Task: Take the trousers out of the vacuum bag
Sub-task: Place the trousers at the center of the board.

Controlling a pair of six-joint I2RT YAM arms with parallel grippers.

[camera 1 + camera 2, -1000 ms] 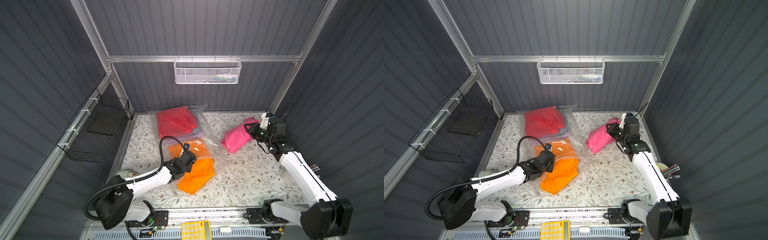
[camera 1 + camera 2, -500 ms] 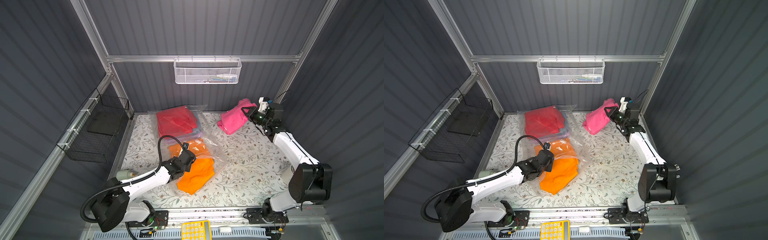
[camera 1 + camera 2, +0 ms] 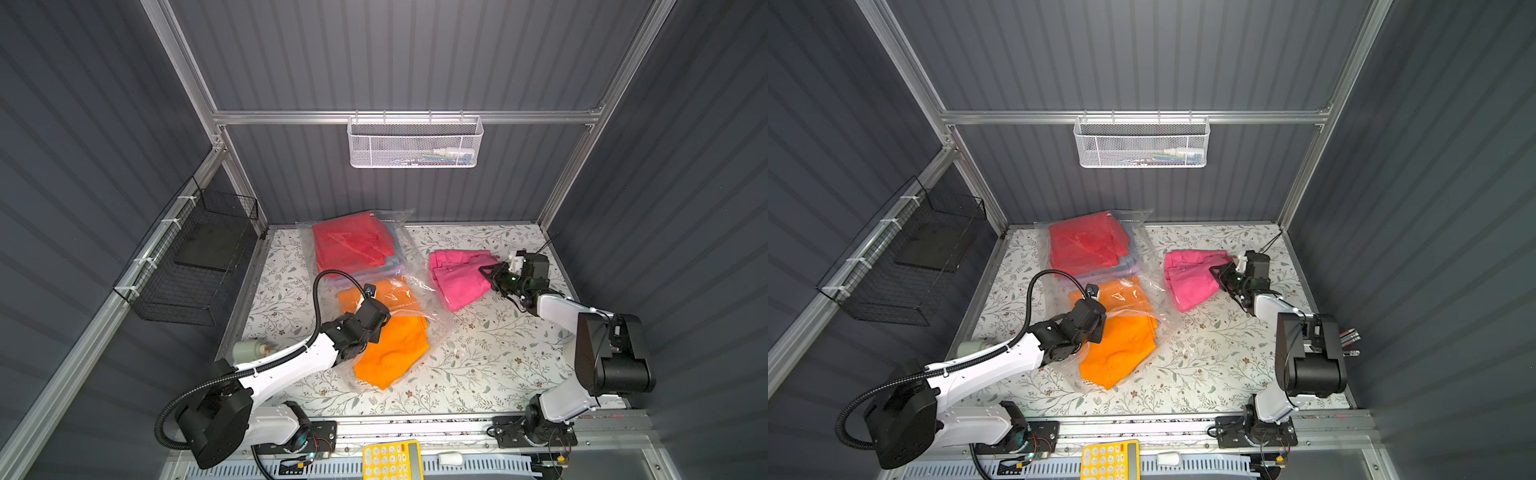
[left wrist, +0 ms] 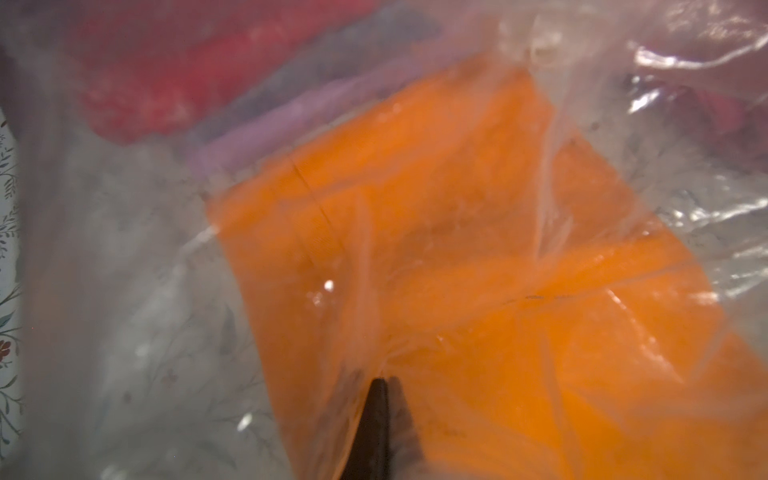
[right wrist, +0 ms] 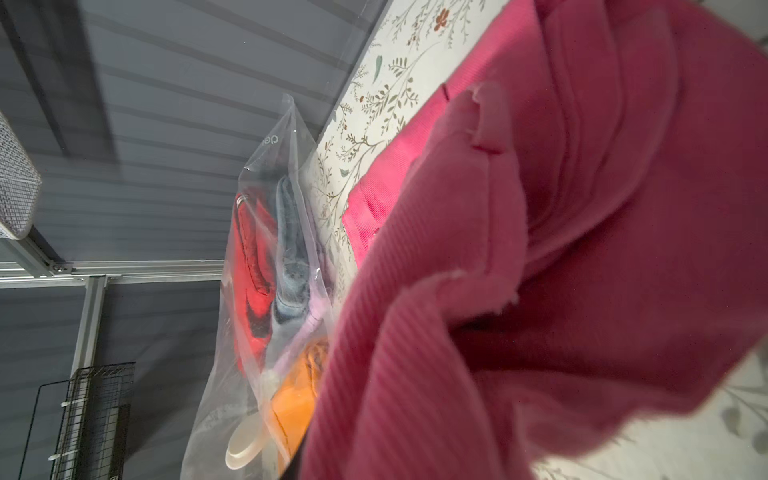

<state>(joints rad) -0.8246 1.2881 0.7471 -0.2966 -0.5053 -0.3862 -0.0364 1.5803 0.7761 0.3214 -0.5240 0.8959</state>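
Bag: clear, shiny, crinkly plastic. It lies on the flowery surface, left of the middle. A round white cap sits on it.
Red trousers: a flat folded square inside the bag at the back, on top of a pile.
Blue trousers and lilac trousers: thin edges peeking out under the red, in the bag.
Orange trousers: smooth and folded, at the bag's front end. The back half is under plastic and the front half sticks out.
Pink trousers: soft, ribbed cloth, bunched up. They are out of the bag, low by the surface just right of it.
Left jaws: pinched shut on a fold of bag plastic over the orange trousers.
Right jaws: closed tight on the edge of the pink trousers.
Change: half a second ago the pink trousers hung higher and farther back. Now they are down low. The bag and the left arm have stayed put.
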